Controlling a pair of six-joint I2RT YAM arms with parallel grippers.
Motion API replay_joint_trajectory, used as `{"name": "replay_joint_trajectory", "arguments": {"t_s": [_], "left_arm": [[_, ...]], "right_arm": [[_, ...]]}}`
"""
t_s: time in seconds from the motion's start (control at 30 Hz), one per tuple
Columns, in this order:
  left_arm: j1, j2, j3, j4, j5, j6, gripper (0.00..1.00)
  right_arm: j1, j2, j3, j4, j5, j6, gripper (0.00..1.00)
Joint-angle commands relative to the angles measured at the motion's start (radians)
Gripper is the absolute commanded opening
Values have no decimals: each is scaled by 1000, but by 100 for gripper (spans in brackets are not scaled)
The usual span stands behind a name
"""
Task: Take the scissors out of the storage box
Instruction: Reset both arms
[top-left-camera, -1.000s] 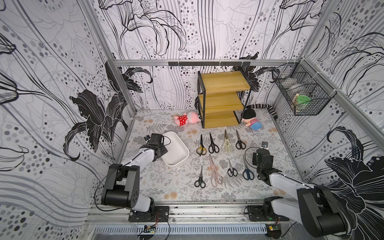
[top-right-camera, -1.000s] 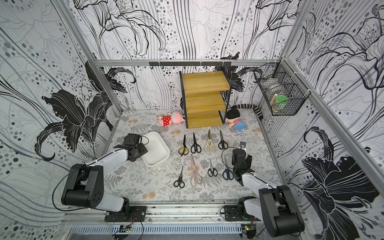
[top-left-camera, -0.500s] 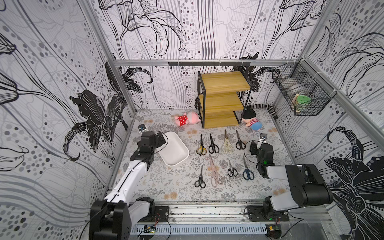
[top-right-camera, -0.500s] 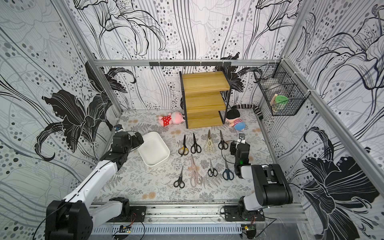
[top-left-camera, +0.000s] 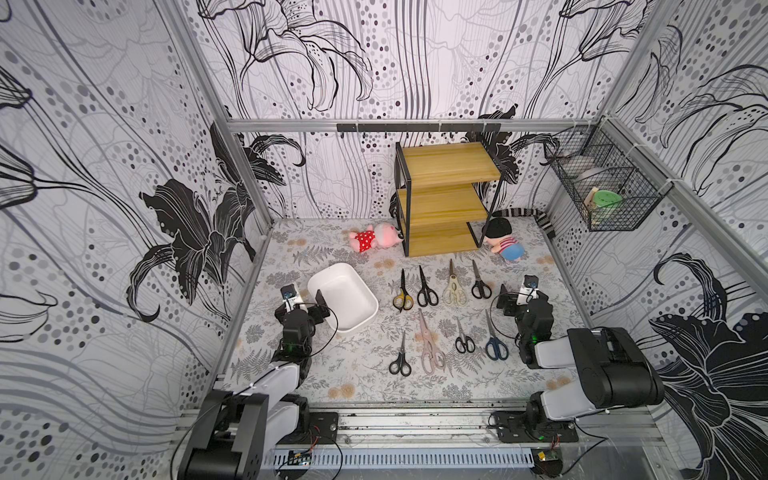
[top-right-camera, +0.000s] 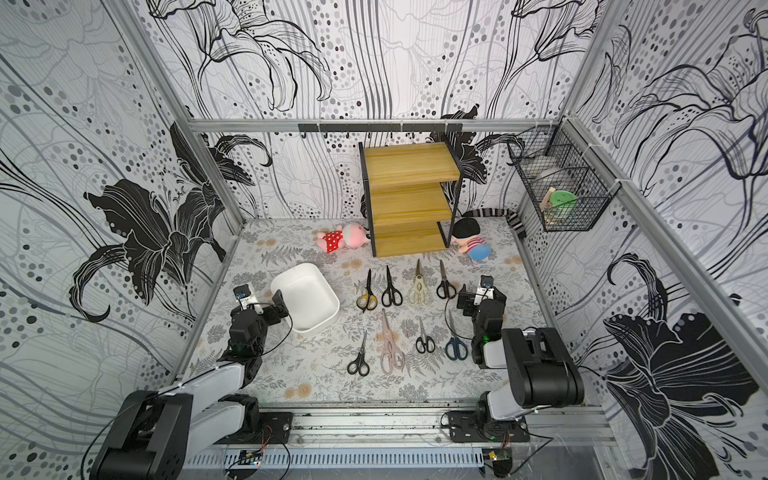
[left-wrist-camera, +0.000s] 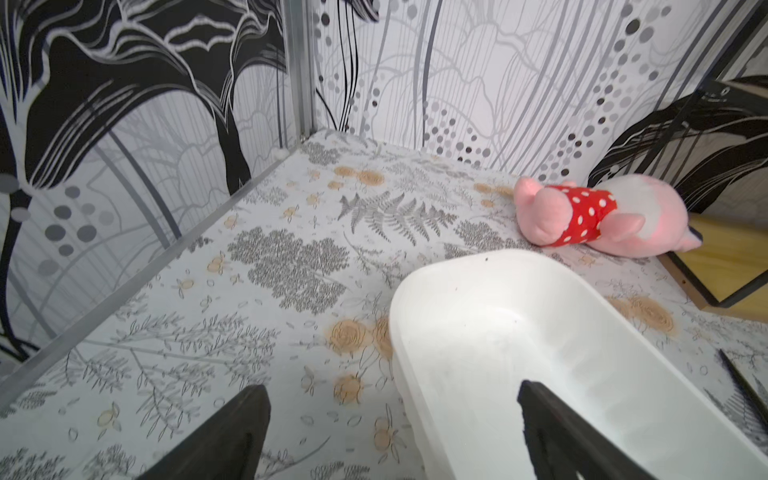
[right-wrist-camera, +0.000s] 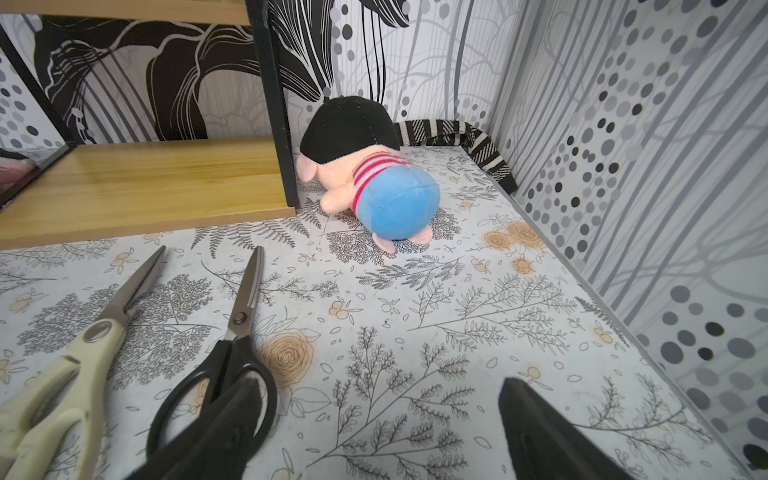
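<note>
The white storage box lies empty on the left of the table in both top views. Several scissors lie in two rows on the table to its right, among them a yellow-black pair, a cream pair, a pale pink pair and a dark blue pair. My left gripper is open and straddles the box's left rim, holding nothing. My right gripper is open and empty over bare table, just right of a black pair.
A wooden shelf stands at the back, with a pink plush toy to its left and a plush in blue trousers to its right. A striped cloth lies in the back right corner. A black wire basket hangs on the right wall.
Both grippers have opened wider. The left arm has raised its gripper a little, still at the box's left rim. The right gripper has moved toward the back, beside the far row of scissors.
</note>
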Motion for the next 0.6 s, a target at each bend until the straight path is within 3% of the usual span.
{"name": "replay_joint_trajectory", "arguments": {"t_s": [0.0, 0.07, 0.17, 0.2, 0.27, 0.57], "left_arm": [[7, 112, 43, 299, 30, 54, 98], [1, 202, 45, 397, 87, 85, 98], [-8, 320, 47, 507, 65, 96, 98], [-8, 289, 65, 417, 67, 72, 98], [-8, 310, 49, 494, 63, 95, 98], [-8, 306, 58, 461, 74, 81, 98]], "right_arm": [[-3, -1, 6, 37, -8, -8, 95], [-3, 0, 6, 37, -8, -6, 95], [-3, -1, 7, 34, -10, -8, 95], [-3, -1, 6, 36, -9, -8, 95], [-3, -1, 6, 35, -8, -9, 95], [-4, -1, 7, 34, -10, -6, 95]]}}
